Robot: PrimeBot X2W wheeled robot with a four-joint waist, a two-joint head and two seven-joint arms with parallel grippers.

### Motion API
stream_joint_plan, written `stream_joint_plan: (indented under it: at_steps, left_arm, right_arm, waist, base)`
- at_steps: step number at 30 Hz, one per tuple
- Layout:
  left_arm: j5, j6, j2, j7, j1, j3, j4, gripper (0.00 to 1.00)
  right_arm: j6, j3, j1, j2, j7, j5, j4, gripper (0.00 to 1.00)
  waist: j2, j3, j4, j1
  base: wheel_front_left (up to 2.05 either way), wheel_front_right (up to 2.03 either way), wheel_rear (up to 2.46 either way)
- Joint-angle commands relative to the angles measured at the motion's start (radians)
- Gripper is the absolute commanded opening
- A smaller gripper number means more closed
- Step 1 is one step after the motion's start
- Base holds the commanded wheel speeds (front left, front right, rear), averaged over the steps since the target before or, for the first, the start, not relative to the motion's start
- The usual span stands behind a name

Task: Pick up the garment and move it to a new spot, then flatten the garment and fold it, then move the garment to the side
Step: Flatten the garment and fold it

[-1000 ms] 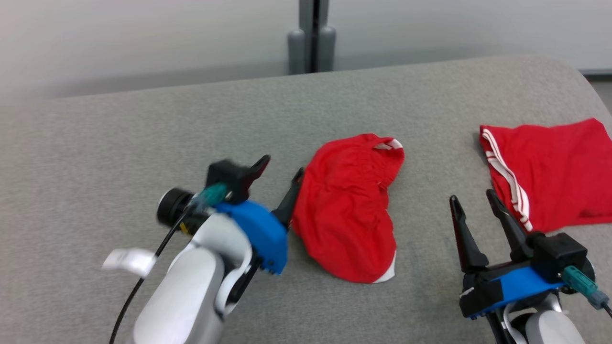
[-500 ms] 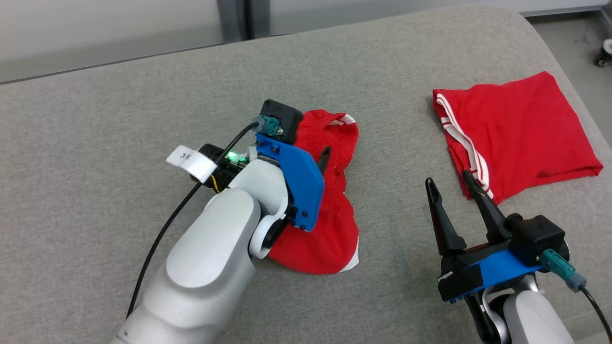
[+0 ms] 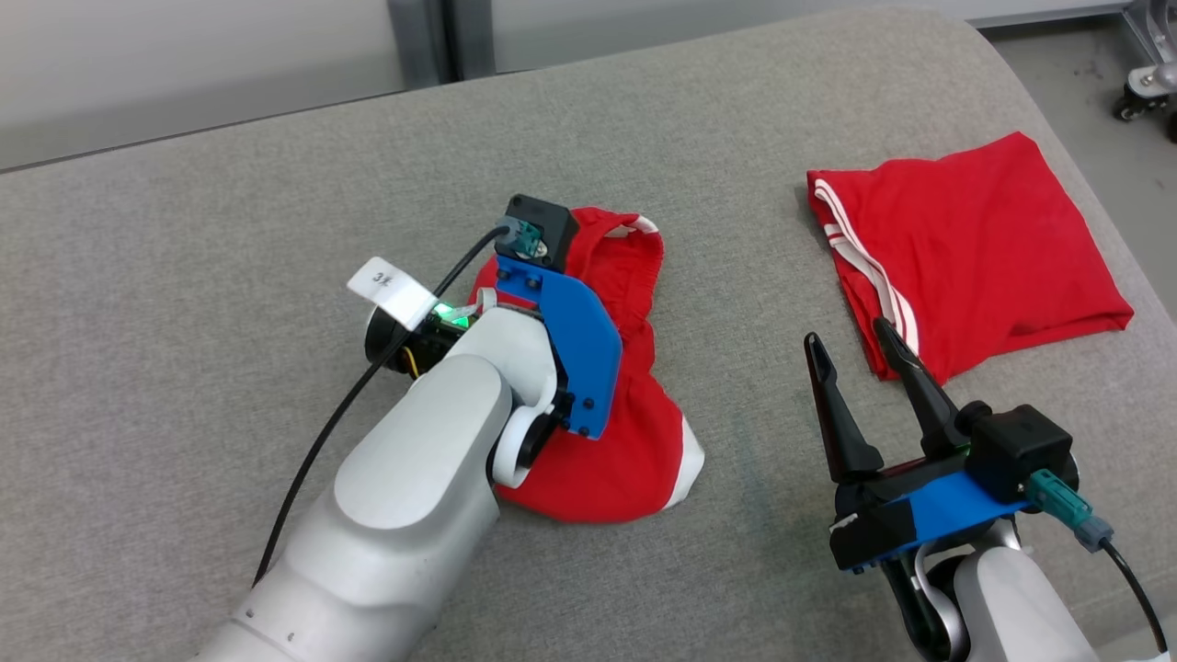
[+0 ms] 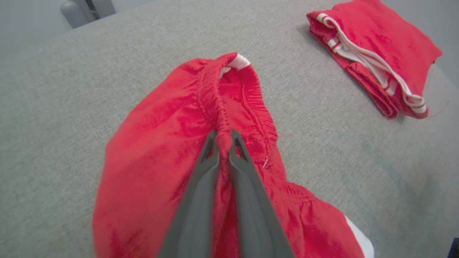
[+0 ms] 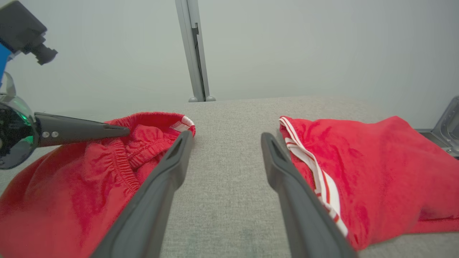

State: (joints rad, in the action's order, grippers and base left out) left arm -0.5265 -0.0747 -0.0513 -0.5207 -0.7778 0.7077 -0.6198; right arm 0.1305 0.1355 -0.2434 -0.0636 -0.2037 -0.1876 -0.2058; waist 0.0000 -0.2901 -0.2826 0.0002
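A crumpled pair of red shorts (image 3: 634,450) with white trim lies in the middle of a grey fabric-covered tabletop (image 3: 230,230). The left gripper (image 4: 223,138) reaches down onto it. Its jaws are clenched on a raised fold of the gathered elastic waistband (image 4: 211,104), and the rest of the cloth rests on the surface. The right gripper (image 3: 850,335) hovers nearer the robot, between the two garments, with its jaws spread wide and holding nothing. A second pair of red shorts with white side stripes (image 3: 984,239) lies neatly folded near the right edge.

The pinch looks narrow, catching only a small ridge of elastic, so the fabric may slip free when lifted. The bunched legs may also drag and tangle further. A careless swing to the right could disturb the folded pair.

The tabletop is soft and woven, with a rounded far corner. Behind it stand a plain pale wall (image 5: 287,46) and a grey upright post (image 5: 193,53). A grey floor (image 3: 1057,55) and a caster wheel (image 3: 1140,87) show at the right.
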Motion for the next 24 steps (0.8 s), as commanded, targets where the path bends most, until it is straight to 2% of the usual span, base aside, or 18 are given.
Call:
stream_joint_plan:
  at_steps: [1,4,9,14,18,20,22,24]
  left_arm:
    - [-0.03,0.007,0.0,0.048,-0.017,-0.004,0.025,0.0]
    - [-0.133,0.033,0.001,0.15,-0.025,-0.01,0.104,0.0]
    - [-0.378,0.072,0.0,0.368,-0.065,0.019,0.291,0.0]
    - [-0.591,0.08,-0.002,0.59,-0.114,0.066,0.425,0.0]
    - [-0.628,0.06,-0.001,0.7,-0.117,0.091,0.413,0.0]
    - [-0.633,0.049,-0.009,0.72,-0.073,0.084,0.376,0.0]
    - [-0.628,0.044,-0.03,0.727,-0.048,0.081,0.355,0.0]
    - [-0.627,0.026,-0.08,0.736,0.013,0.073,0.308,0.0]
  right_arm:
    - [0.001,-0.003,-0.004,0.0,-0.004,-0.002,-0.004,1.0]
    - [0.001,-0.002,-0.001,-0.006,0.001,-0.002,-0.005,1.0]
    - [0.001,-0.008,0.01,-0.013,0.012,0.002,0.005,1.0]
    - [0.001,-0.03,0.03,-0.022,0.027,0.005,0.024,1.0]
    - [0.001,-0.044,0.047,-0.024,0.039,0.008,0.045,1.0]
    - [0.001,-0.042,0.046,-0.025,0.042,0.004,0.052,1.0]
    - [0.001,-0.04,0.045,-0.025,0.044,0.004,0.054,1.0]
    - [0.001,-0.039,0.047,-0.023,0.049,0.005,0.061,1.0]
  waist:
    - [0.0,0.008,0.008,-0.0002]
    - [0.0,0.024,0.021,-0.0002]
    - [0.0,0.053,0.045,-0.0002]
    - [0.0,0.075,0.077,-0.0002]
    - [0.0,0.08,0.111,-0.0002]
    - [0.0,0.079,0.125,-0.0002]
    - [0.0,0.079,0.13,-0.0002]
    - [0.0,0.076,0.141,-0.0002]
  base:
    - [0.0,0.0,0.0]
    - [0.0,0.0,0.0]
    - [0.0,0.0,0.0]
    - [0.0,0.0,0.0]
    - [0.0,0.0,0.0]
    - [0.0,0.0,0.0]
    - [0.0,0.0,0.0]
    - [0.0,0.0,0.0]
